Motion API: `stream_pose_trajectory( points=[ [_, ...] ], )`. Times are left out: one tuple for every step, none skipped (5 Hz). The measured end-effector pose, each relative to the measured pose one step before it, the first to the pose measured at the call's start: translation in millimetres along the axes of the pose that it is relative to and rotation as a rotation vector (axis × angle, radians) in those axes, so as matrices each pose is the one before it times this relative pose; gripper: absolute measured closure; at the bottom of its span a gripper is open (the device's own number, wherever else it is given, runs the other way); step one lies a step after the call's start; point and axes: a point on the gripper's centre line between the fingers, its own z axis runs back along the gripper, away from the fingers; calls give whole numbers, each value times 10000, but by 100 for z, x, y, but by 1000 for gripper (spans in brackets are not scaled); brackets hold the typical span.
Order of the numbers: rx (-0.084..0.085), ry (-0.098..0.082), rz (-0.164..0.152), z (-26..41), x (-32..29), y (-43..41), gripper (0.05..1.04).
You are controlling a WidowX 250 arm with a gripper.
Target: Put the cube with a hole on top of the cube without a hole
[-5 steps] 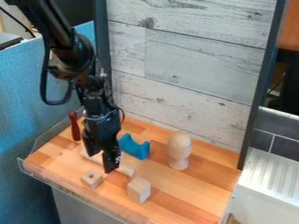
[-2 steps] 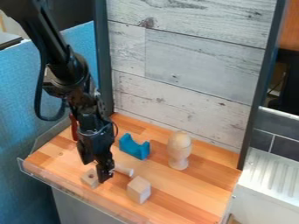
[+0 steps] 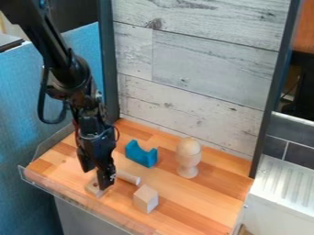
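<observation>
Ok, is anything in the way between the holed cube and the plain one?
Besides the gripper itself, nothing visible stands between the holed cube and the plain cube; the wooden rod lies behind that gap.

a wooden board [image 3: 190, 202] bears two cubes [image 3: 146, 199], blue bracket [image 3: 142, 156], rod [image 3: 129, 178], turned piece [image 3: 189, 157].

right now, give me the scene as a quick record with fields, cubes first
cube with a hole: on the wooden surface, near its front-left edge, partly hidden by the gripper
cube without a hole: to the right of the holed cube in the picture, nothing on top
gripper: low over the holed cube, fingers apart
stacked: no, plain cube and holed cube stand apart
also there: blue curved block, pale rod, rounded wooden piece standing upright
</observation>
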Motion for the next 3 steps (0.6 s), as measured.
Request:
stream_pose_trajectory(
  points=[
    [-33, 32, -77, -56, -52, 21, 83],
    [-126, 16, -25, -98, -222, -44, 83],
    [-150, -42, -27, 3, -48, -142, 83]
  ],
)
